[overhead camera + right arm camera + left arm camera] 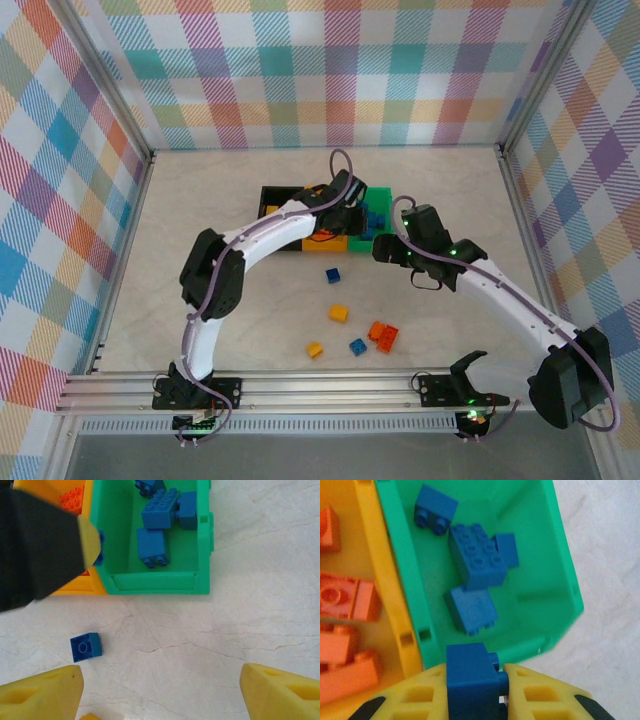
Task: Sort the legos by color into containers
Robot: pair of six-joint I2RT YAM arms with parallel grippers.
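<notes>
Yellow fingers [415, 697] of the left claw [477, 690] are closed to a brick's width on a blue brick [470, 677]. This brick stands with its long axis along the fingers and its side studs toward the right of the wrist view. It hangs over the near rim of the green bin [565, 580], just beside the wall shared with the yellow bin [380, 575]. Any lettering on the studs is too small to read.

In the green bin lie four more blue ones. The eight-stud brick [476, 555] is studs-up, with its long axis roughly up the view, and it touches the smaller bricks around it. Orange bricks [345, 597] lie in the yellow bin. The black bin [270, 195] is at the left end of the row in the top view.

Wide open and empty, the right claw [160, 695] hovers over the table [250, 630], near the front of the green bin. A small blue brick [86, 646] lies with its hollow underside showing on the table by its left finger. Farther toward the arm bases lie a yellow brick [339, 313], an orange pair [383, 333], another blue [357, 346] and another yellow [315, 349].
</notes>
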